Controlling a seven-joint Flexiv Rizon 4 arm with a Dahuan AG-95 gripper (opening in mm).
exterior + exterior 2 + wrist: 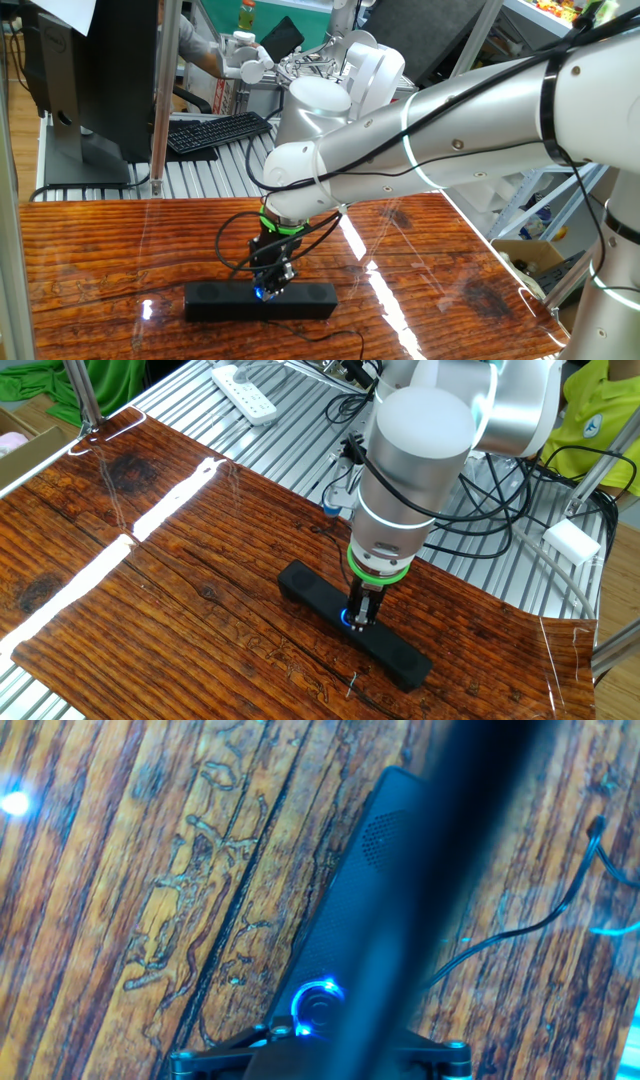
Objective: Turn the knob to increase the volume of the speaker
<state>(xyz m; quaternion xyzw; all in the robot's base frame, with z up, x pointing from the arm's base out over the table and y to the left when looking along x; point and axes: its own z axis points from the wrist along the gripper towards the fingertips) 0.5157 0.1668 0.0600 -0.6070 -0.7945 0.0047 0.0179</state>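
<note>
Item 1 – table (120, 250): glossy dark-brown wood-grain top, strong streaks of light reflected across it; a clear sheet seems to cover it. Beyond the wood, ribbed metal decking on at least two sides.

Item 2 – speaker (215, 302): long narrow matte-black bar, lying flat on the wood nr the table's edge. Perforated grille seen in hand view. Thin black cable (520, 925) trails off over the wood beside it.

Item 3 – knob (318, 1006): small round dial w/ glowing blue ring, mid-length on the speaker's upper face; blue glow also shows under the claw in both fixed views.

Item 4 – claw (360, 619): black, two-finger, on a white arm w/ green band at the wrist. Points straight down onto the speaker's middle, tips at the knob. Fingers narrowly apart, one each side of the dial; looks closed on the knob, though the contact itself is too small to confirm. A blurred dark shape crosses the hand view diagonally, hiding part of the speaker.

Item 5 – surroundings: black keyboard (218, 131) and a dark monitor (100, 70) on the metal decking behind the table; white power strip (244, 393) on the decking in the other fixed view, w/ loose black cables nr the arm's base. Shelving w/ misc. items at the room's edge; green cloth at one corner.
</note>
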